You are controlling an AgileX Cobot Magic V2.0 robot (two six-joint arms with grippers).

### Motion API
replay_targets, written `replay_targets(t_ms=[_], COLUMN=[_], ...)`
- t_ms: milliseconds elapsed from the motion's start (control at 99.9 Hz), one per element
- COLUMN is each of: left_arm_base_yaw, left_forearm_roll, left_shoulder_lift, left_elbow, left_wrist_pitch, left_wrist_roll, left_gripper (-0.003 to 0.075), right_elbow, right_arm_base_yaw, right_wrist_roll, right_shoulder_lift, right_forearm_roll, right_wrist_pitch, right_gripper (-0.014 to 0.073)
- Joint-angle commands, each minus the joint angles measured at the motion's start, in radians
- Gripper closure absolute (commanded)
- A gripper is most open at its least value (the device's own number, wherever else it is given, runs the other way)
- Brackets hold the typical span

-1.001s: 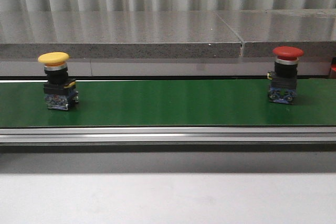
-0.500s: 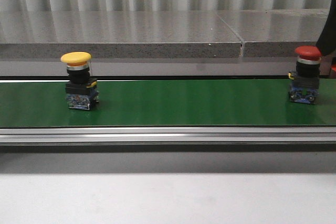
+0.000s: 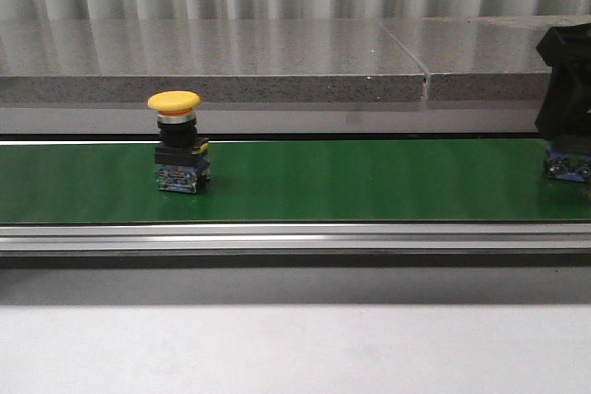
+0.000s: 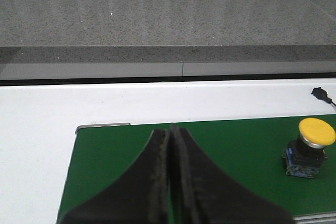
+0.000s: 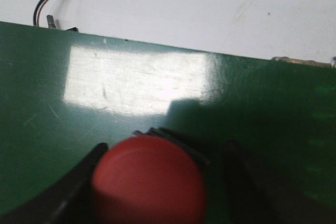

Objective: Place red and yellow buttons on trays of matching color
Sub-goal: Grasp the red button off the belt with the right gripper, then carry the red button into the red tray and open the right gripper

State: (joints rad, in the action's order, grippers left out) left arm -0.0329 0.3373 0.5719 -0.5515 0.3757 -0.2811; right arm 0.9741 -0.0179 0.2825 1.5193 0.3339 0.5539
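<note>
The yellow button [image 3: 174, 101] stands upright on the green belt [image 3: 351, 182], left of centre; the left wrist view also shows this yellow button [image 4: 316, 132]. My left gripper [image 4: 170, 129] is shut and empty, hovering over the belt's end, well apart from it. At the far right my right gripper [image 3: 565, 80] covers the red button, of which only the blue base [image 3: 565, 168] shows. In the right wrist view the red button's cap [image 5: 148, 182] sits between my open right gripper's [image 5: 165, 148] fingers [image 5: 79, 182]. The trays are out of view.
A grey stone ledge [image 3: 231, 80] runs behind the belt. An aluminium rail [image 3: 295, 239] borders its front, with white tabletop [image 3: 295, 348] nearer. A red-black cable [image 5: 41, 3] lies past the belt's far edge, and a small black plug [image 4: 320, 93] rests on the white surface.
Both buttons have travelled to the right along the belt. My right gripper has come down into view at the right edge and now straddles the red button.
</note>
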Motion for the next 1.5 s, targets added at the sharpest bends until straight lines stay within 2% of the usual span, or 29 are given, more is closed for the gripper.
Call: replay_targets(t_ms=[0,90,150,350,610,820,1041,1261,1491], left_arm_base_yaw=[-0.010,-0.010,-0.010,-0.010,-0.010,-0.010,-0.010,-0.010,-0.010], left_forearm_roll=[0.015,0.015,0.015,0.015,0.015,0.015,0.015,0.015,0.015], left_shoulder_lift=[-0.001,-0.001,-0.001,-0.001,-0.001,-0.001,-0.001,-0.001,-0.001], left_elbow=[-0.029,-0.029,-0.029,-0.029,-0.029,-0.029,-0.029,-0.029,-0.029], left_wrist_pitch=[-0.067,-0.067,-0.067,-0.067,-0.067,-0.067,-0.067,-0.067,-0.067], left_wrist_roll=[0.001,0.001,0.001,0.001,0.001,0.001,0.001,0.001,0.001], left_gripper=[0.0740,0.0740,0.0740,0.0740,0.0740,0.0740,0.0740,0.0740,0.0740], right_elbow=[0.040,0.067,0.095,0.236,0.400,0.552,0.752,0.939,1.019], right_arm_base_yaw=[0.000,0.000,0.000,-0.052,-0.271,-0.391,-0.460,-0.506,-0.512], right_wrist_roll=[0.009,0.009,0.009,0.009,0.008,0.008,0.004,0.002,0.001], right_shoulder_lift=[-0.032,-0.032,-0.032,-0.032,-0.014,0.088,0.281,0.470,0.578], right_forearm_roll=[0.008,0.008,0.004,-0.056,-0.064,-0.064,-0.064,-0.064,-0.064], right_wrist_pitch=[-0.042,0.000,0.034,0.143,0.187,0.196,0.201,0.277,0.296], right_gripper=[0.0337,0.0475,0.0508,0.0505,0.0505,0.0505,0.0505,0.0505,0.0504])
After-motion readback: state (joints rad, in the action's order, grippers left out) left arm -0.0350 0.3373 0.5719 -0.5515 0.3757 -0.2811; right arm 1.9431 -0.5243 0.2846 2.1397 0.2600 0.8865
